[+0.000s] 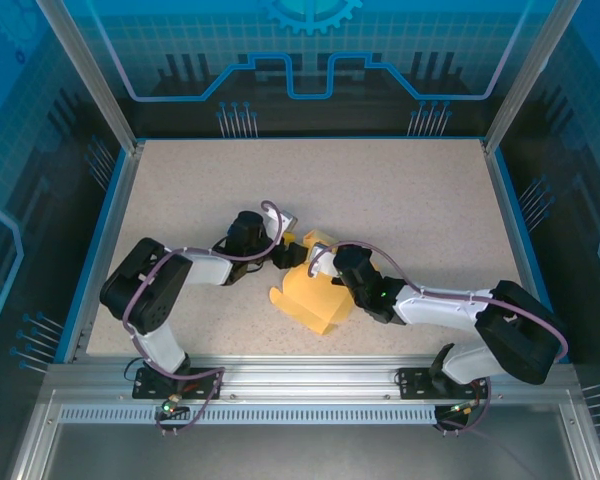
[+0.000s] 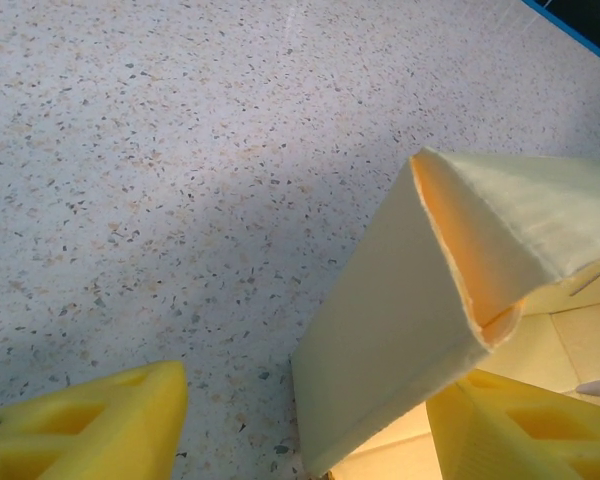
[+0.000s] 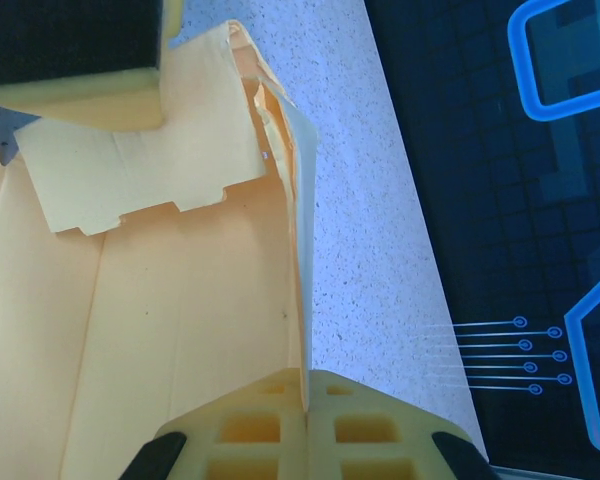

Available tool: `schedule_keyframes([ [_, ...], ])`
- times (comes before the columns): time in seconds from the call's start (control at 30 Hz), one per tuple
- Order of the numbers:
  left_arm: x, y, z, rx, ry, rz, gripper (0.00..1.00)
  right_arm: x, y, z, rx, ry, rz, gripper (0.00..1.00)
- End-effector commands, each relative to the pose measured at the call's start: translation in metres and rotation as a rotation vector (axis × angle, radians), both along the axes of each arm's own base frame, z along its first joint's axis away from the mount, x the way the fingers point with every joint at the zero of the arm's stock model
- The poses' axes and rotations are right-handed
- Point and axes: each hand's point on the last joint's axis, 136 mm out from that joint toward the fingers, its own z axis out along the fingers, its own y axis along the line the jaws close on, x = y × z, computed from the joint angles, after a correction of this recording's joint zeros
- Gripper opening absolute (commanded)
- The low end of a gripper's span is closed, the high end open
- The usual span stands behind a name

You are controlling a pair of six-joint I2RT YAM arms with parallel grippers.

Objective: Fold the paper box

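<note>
The paper box sits in the middle of the surface, pale yellow card half folded, with a notched flap (like little steps). The right claw pinches one thin wall. The left claw is partly open.

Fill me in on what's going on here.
Two arms are folding a paper box. The right gripper has its fingers shut on the edge of one raised wall. The left gripper is open, its fingers on either side of a folded-up corner flap. The box is only partly formed, with flaps loose.
</note>
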Motion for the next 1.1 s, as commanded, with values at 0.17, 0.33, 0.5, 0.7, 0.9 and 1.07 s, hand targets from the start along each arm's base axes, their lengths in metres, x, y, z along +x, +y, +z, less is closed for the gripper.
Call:
schedule_keyframes([
  [0.17,0.012,0.005,-0.005,0.058,-0.063,0.037,0.71,0.001,0.004,0.004,0.063,0.037,-0.013,0.00],
  [0.33,0.017,0.004,-0.004,0.054,-0.065,0.048,0.75,0.002,0.006,0.008,0.096,0.045,-0.008,0.00],
  [0.5,0.023,0.008,-0.005,0.063,-0.067,0.085,0.75,0.002,0.006,0.007,0.099,0.048,-0.009,0.00],
  [0.7,0.025,0.008,-0.003,0.054,-0.070,0.096,0.64,0.004,0.003,0.003,0.060,0.045,-0.015,0.00],
  [0.9,0.025,0.010,-0.007,0.081,-0.082,0.102,0.52,0.004,0.006,-0.004,-0.015,0.025,-0.011,0.00],
  [1.07,0.020,0.005,-0.004,0.055,-0.099,0.071,0.38,0.006,0.010,-0.002,-0.015,0.018,-0.009,0.03],
])
